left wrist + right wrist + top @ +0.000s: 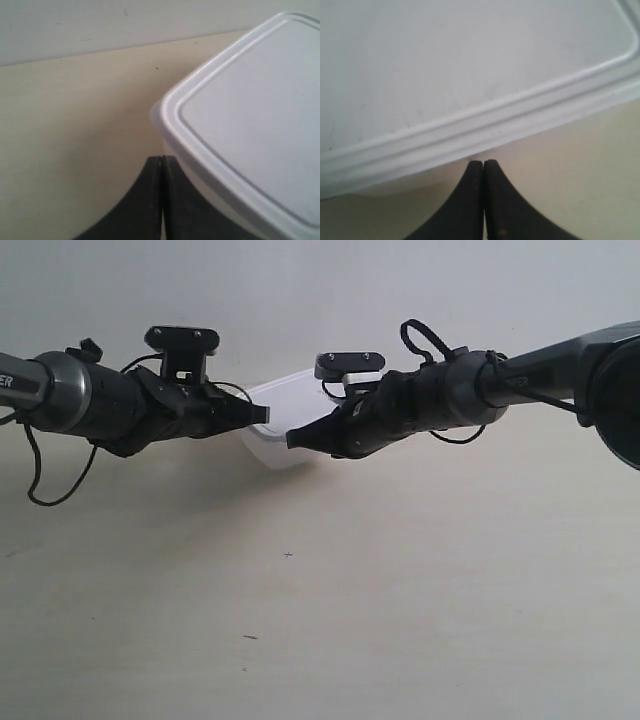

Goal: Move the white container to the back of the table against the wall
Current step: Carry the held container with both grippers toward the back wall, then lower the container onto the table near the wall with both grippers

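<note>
The white container (278,430) sits far back on the table (320,620), close to the wall (300,290), partly hidden behind both arms. Its rimmed lid (260,125) fills much of the left wrist view and its lid (470,65) fills the upper right wrist view. My left gripper (161,159) is shut, its tips touching the box's side wall below a lid corner. My right gripper (483,163) is shut too, tips pressed against the box's side just under the lid rim. In the exterior view the left gripper (264,414) and right gripper (292,439) meet the box from either side.
The wall's foot (100,47) runs a short way behind the container. Cables (40,480) hang from the arm at the exterior view's left. A few dark specks (288,555) mark the beige tabletop in front.
</note>
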### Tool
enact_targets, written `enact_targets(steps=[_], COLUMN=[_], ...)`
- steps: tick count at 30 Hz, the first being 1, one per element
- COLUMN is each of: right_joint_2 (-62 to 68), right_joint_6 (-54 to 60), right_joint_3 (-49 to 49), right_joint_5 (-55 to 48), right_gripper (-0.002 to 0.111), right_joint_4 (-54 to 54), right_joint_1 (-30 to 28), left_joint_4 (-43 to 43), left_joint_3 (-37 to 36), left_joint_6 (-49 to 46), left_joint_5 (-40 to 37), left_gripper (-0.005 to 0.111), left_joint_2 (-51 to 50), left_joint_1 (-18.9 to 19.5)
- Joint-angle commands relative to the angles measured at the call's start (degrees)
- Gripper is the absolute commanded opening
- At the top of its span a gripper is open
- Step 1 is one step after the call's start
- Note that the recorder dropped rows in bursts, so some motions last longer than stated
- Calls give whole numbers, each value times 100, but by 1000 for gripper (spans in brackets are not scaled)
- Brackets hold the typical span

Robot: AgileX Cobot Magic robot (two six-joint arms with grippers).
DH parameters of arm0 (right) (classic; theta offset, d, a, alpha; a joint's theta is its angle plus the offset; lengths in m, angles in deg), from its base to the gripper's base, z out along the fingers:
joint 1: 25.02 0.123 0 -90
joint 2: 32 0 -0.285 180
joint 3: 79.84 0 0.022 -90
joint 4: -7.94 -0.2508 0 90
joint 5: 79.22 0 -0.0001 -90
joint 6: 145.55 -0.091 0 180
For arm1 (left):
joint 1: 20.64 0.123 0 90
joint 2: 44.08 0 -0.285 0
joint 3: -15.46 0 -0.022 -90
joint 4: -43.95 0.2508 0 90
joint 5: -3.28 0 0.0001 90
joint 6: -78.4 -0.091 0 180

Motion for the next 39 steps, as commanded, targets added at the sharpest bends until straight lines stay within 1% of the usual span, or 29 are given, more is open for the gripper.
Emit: enact_targets(steps=[1,4,8,10,11,13,16,20,21,24,30,39], right_joint_2=[41,143,297,436,513,573,641,641,641,641,641,641], right_joint_6=[64,64,64,64,64,64,64,64,64,64,64,175], right_joint_3=[109,380,816,1135,1287,1432,1629,1634,1634,1634,1634,1634], right_joint_5=[236,94,-166,-406,-429,-427,-482,-857,-931,-1111,-1169,-774], right_gripper=[0,0,0,0,0,0,0,0,0,0,0,0], right_joint_4=[30,30,30,30,30,30,30,273,273,283,283,300], right_joint_1=[9,9,9,9,9,9,9,-36,-65,-283,-509,-542], left_joint_4=[-33,-33,-33,-33,-47,-47,-209,-285,-313,-313,-289,-275], left_joint_3=[34,34,34,34,34,34,34,34,56,240,590,1140], left_joint_6=[-190,-199,-437,-489,-489,-479,-461,-449,-384,-181,-181,-317], left_joint_5=[308,523,555,437,234,-100,-365,-732,-706,-988,-882,-751], left_gripper=[0,0,0,0,0,0,0,0,0,0,0,0], left_joint_2=[158,286,406,441,457,457,457,384,314,-76,-349,-740], left_joint_1=[35,35,35,35,35,35,35,10,10,-18,-191,-192])
